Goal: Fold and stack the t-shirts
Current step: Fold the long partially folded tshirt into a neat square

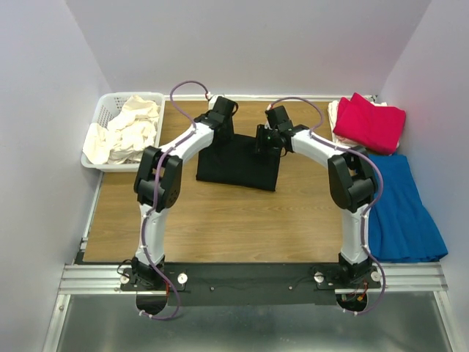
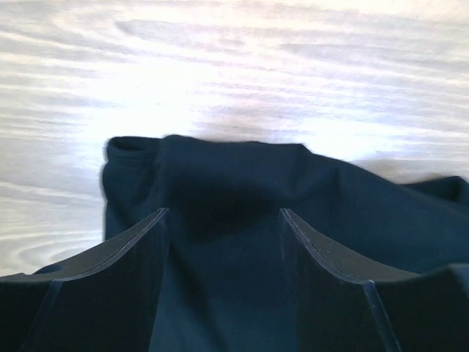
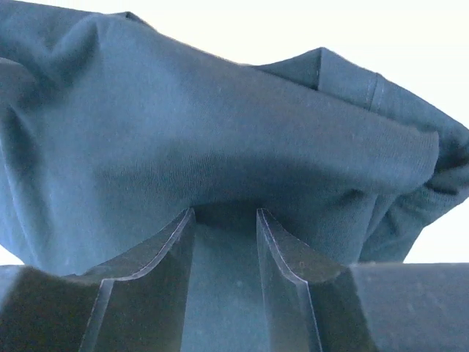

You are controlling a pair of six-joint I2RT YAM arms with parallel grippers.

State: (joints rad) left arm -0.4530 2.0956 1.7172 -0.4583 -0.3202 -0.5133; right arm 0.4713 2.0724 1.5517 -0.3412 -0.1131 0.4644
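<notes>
A black t-shirt [image 1: 238, 165], partly folded with no print showing, lies mid-table. My left gripper [image 1: 220, 132] is over its far left corner. In the left wrist view its fingers [image 2: 225, 211] stand apart with the black cloth [image 2: 234, 169] under and between them. My right gripper [image 1: 262, 143] is at the far right corner. In the right wrist view its fingers [image 3: 225, 211] are part open over the shirt [image 3: 220, 125]. A folded red t-shirt [image 1: 370, 121] lies on a cream one [image 1: 335, 110] at the far right.
A white lattice basket [image 1: 102, 110] at the far left holds crumpled cream shirts [image 1: 132, 128]. A blue cloth [image 1: 399, 205] lies along the right edge, below the red stack. Walls close in on three sides.
</notes>
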